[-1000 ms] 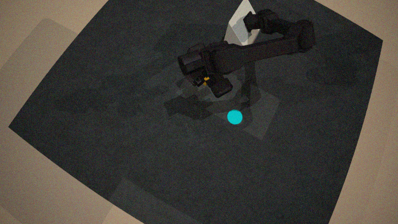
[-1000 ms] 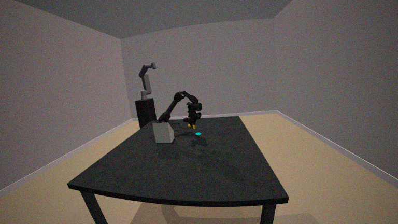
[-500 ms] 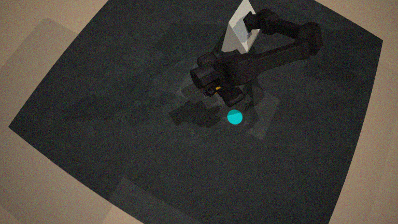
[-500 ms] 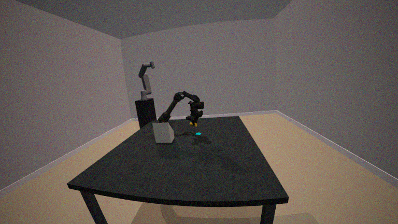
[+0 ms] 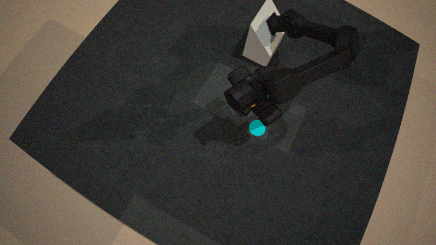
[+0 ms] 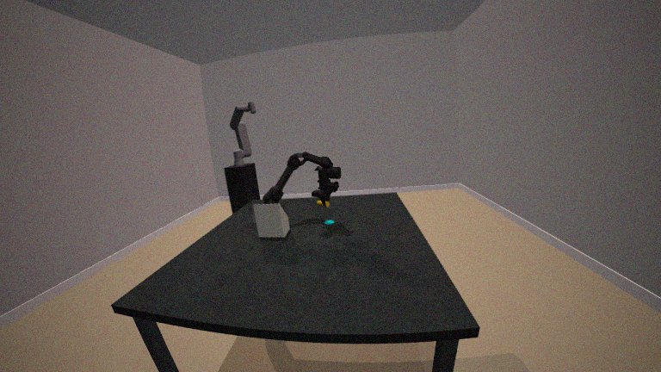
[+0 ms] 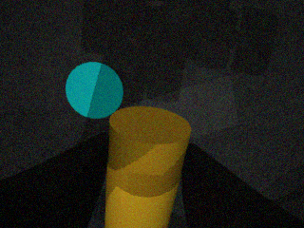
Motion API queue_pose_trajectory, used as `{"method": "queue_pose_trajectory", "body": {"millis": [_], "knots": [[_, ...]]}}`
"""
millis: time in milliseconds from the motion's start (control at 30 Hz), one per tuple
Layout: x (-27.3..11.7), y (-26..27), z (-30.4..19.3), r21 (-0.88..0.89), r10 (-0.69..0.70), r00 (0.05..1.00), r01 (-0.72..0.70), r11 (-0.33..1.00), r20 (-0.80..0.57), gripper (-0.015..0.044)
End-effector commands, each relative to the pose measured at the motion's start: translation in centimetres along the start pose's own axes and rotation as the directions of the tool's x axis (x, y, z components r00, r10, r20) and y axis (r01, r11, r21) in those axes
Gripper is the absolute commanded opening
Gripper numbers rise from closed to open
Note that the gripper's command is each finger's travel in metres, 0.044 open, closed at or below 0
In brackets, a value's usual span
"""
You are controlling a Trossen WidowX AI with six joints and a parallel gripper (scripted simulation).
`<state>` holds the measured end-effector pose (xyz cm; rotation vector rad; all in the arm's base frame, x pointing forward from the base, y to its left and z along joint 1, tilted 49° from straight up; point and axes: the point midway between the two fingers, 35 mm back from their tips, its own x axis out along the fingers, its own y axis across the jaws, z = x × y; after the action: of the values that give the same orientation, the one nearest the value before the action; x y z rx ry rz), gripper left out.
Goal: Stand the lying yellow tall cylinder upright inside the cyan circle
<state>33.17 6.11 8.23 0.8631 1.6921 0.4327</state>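
The yellow tall cylinder (image 5: 252, 105) (image 6: 319, 202) (image 7: 142, 157) is held between the fingers of my gripper (image 6: 324, 202) (image 7: 147, 148), which is shut on it above the table. In the wrist view its round end faces up the picture and its body runs down out of the frame. In the top view the gripper hides most of it, so its exact tilt is hard to tell. The flat cyan circle (image 5: 257, 127) (image 6: 329, 222) (image 7: 87, 90) lies on the table, partly in shadow. In the wrist view it is up and left of the cylinder's end. Nothing stands on it.
A pale angular block (image 5: 257, 46) (image 6: 273, 221) stands on the dark table (image 5: 160, 171) (image 6: 292, 280) near the arm's base, left of the circle in the exterior view. Another grey arm (image 6: 244, 139) stands on a black pedestal (image 6: 242, 185) behind the table.
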Motion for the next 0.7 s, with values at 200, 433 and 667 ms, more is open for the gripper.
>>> {"method": "queue_pose_trajectory", "body": {"millis": [200,433,667], "knots": [[-0.3,3.0,-1.2,-0.024,0.015,1.0,-0.015,1.0,0.002,0.0105],[-0.4,5.0,-2.3,-0.041,0.022,1.0,-0.023,0.999,-0.005,0.0105],[-0.1,5.0,-2.5,-0.048,0.003,1.0,-0.002,0.999,0.002,0.0105]]}}
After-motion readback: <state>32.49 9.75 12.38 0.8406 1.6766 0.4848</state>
